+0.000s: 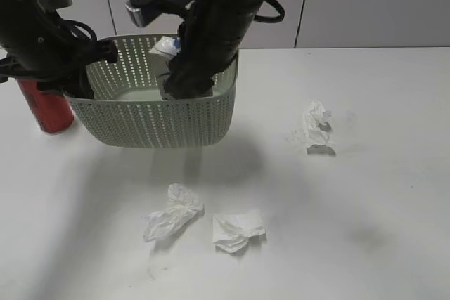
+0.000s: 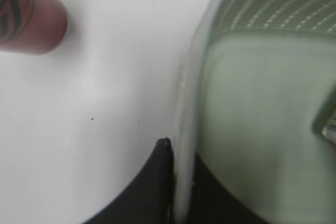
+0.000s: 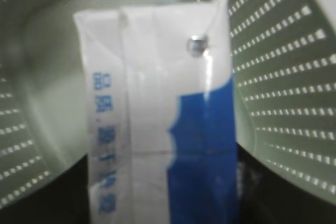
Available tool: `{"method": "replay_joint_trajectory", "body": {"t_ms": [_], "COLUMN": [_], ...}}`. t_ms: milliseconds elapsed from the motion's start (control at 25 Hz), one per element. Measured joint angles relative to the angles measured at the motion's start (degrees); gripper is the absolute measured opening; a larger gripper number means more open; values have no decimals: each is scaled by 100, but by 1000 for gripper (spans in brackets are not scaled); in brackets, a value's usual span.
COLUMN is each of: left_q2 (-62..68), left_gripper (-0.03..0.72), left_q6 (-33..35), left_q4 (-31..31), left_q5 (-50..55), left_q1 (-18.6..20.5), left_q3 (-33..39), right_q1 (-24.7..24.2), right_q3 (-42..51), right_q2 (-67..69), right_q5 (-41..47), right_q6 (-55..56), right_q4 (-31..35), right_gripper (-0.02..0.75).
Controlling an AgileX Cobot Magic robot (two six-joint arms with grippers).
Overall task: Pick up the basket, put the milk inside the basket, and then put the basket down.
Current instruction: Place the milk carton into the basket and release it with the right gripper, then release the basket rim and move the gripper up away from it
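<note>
The pale green basket (image 1: 162, 121) hangs tilted a little above the table at the back left. My left gripper (image 2: 181, 182) is shut on its left rim (image 2: 185, 103), one finger outside and one inside. My right arm reaches down into the basket. My right gripper (image 3: 157, 203) is shut on the milk (image 3: 157, 108), a white carton with a blue patch and blue characters, held inside the basket over its floor (image 3: 47, 77). In the exterior view only the carton's top (image 1: 166, 48) shows behind the arm.
A red soda can (image 1: 46, 107) stands left of the basket, also in the left wrist view (image 2: 26, 11). Crumpled white tissues lie on the white table: one at right (image 1: 314, 128), two in front (image 1: 172, 218) (image 1: 239, 230). A wall runs behind.
</note>
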Motion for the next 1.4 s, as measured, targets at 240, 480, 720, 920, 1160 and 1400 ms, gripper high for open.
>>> {"method": "replay_joint_trajectory", "body": {"t_ms": [240, 480, 720, 920, 1160, 1400], "left_q2": [7, 7, 7, 7, 13, 236], "left_gripper": [0, 0, 0, 0, 0, 0], "left_q6": [0, 22, 22, 27, 27, 27], "left_q4": [160, 244, 244, 161, -31, -108], "left_q5": [73, 88, -5, -108, -269, -403], "left_q1": [0, 0, 0, 0, 0, 0], "left_q3": [0, 0, 0, 0, 0, 0], "right_q1": [0, 0, -26, -428, -1721, -2705], "right_q3": [-241, -728, -997, -1048, -12, 2383], "right_q2": [338, 346, -46, -900, -1874, -3362], "right_q5": [-42, 128, 478, 1098, 1513, 676], "right_q6": [13, 23, 35, 190, 750, 1261], "right_q4": [-52, -55, -87, -156, -381, -414], "right_gripper": [374, 637, 659, 659, 638, 610]}}
